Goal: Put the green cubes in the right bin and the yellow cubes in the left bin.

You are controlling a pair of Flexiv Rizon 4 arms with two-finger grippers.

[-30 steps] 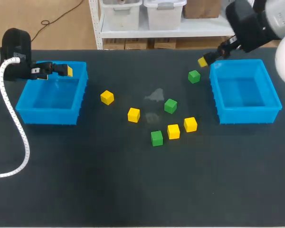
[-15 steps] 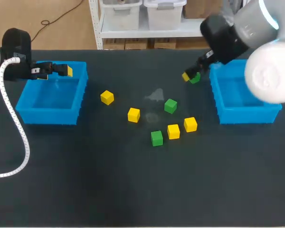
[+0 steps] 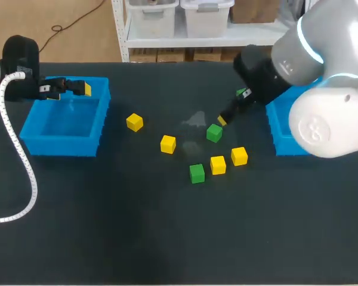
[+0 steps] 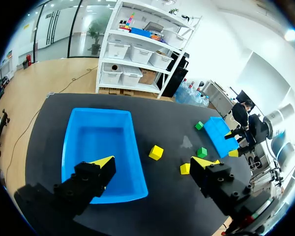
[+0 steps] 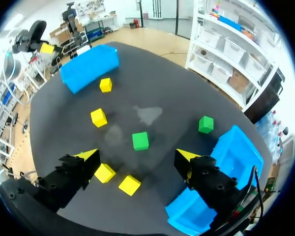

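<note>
Cube (image 5: 140, 140), green, just ahead of right pincer (image 5: 137, 156)

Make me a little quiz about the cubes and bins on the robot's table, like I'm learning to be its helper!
1. How many yellow cubes lie on the table? A two, B four, C six.
2. True or false: the left bin has no cubes in it.
3. What colour is the cube nearest the right arm's open jaws?
Key: 1 B. 2 true. 3 green: the green cube lies just ahead of them.
</note>
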